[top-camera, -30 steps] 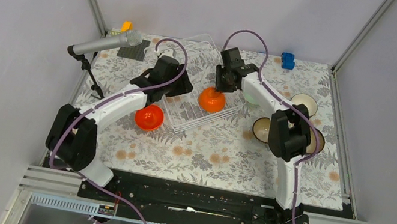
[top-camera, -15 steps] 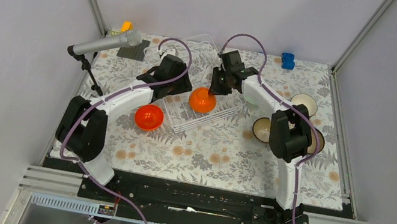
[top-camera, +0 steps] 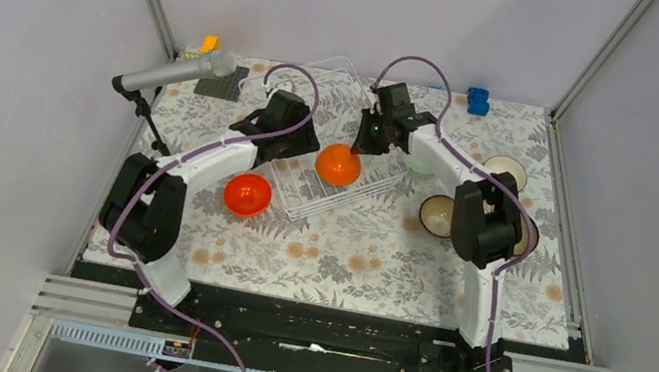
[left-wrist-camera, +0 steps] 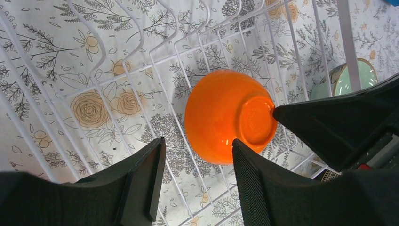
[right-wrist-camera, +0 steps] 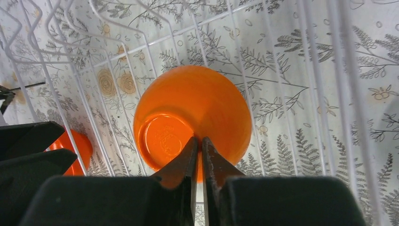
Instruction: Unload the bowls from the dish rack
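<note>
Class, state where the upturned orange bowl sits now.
Top view: the upturned orange bowl lies in the dish rack, rear centre of the table, at the right gripper tips.

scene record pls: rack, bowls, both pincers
rack: one orange bowl inside, upside down
right pincer: closed to a sliver at that bowl's foot ring, apparently pinching it
left pincer: open, over the rack, empty
already out: second orange bowl on the table left of the rack; mint bowl and cream bowl to its right
</note>
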`<act>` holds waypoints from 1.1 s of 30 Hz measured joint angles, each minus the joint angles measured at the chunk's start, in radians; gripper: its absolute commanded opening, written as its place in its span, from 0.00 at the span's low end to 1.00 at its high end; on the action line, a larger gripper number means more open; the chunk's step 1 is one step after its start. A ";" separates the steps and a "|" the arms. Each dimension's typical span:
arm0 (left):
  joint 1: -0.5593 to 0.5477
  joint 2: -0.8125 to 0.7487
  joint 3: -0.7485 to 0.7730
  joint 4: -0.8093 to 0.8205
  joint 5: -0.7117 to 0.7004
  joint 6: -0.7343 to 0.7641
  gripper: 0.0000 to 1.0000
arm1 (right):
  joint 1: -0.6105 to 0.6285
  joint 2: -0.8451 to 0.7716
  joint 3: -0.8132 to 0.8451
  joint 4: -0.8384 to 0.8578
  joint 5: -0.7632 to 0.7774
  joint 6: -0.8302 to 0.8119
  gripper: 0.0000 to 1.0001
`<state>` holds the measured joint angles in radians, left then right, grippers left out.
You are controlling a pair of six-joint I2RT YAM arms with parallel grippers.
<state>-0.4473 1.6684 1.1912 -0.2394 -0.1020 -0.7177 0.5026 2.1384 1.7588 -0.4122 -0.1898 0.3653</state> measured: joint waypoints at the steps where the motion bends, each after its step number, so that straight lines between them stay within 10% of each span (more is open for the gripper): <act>1: 0.001 0.000 0.000 0.003 0.002 -0.002 0.59 | -0.009 0.000 -0.006 0.011 -0.014 0.005 0.08; 10: 0.002 0.026 0.000 0.032 0.055 -0.024 0.63 | -0.084 -0.001 -0.055 0.037 -0.027 0.022 0.06; 17: 0.002 0.077 0.000 0.074 0.123 -0.051 0.89 | -0.084 -0.001 -0.055 0.033 -0.013 0.016 0.06; 33: 0.006 0.117 -0.071 0.395 0.332 -0.251 0.77 | -0.084 -0.001 -0.055 0.032 -0.005 0.007 0.08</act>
<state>-0.4412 1.7859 1.1206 0.1558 0.2295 -0.9684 0.4183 2.1372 1.7035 -0.3801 -0.1951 0.3721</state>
